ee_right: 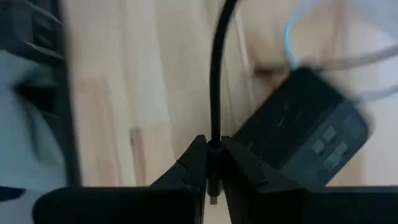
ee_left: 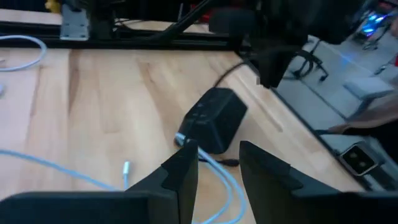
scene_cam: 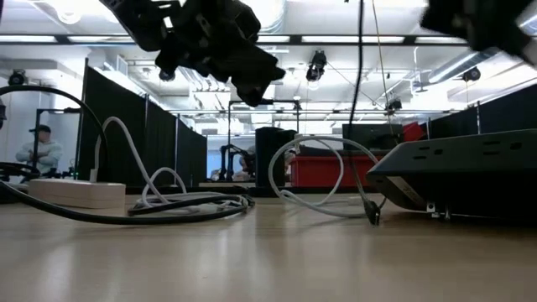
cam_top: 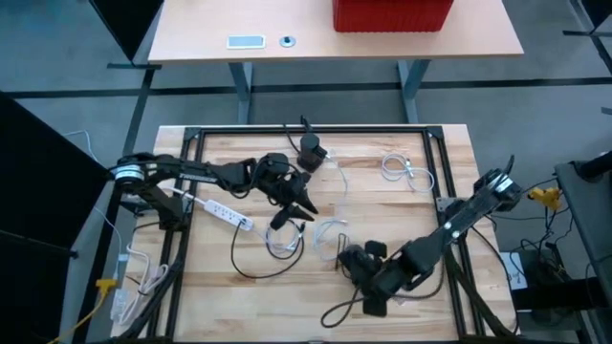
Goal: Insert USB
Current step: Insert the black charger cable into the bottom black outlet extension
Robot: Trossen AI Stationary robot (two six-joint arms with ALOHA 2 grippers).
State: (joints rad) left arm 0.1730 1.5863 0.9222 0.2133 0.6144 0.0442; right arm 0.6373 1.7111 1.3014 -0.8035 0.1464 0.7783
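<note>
Right wrist view: right end effector (ee_right: 211, 163) clamped on thin black cable (ee_right: 219, 74) beside black charger block (ee_right: 305, 127). Left end effector (ee_left: 217, 163) stood apart, empty, above white USB cable (ee_left: 217, 177); should align squarely with port.

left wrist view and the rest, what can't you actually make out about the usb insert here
- Left gripper: fingers apart, the gap looks empty; the light cable runs under them, a plug end visible beside a finger.
- Black power block: its ports are too blurred in the left wrist view and too small in the high view.
- Right gripper: pinches the black cord; the cord's tip sticks out between the fingers.
- Low view: the right gripper is cut off by the top edge.
</note>
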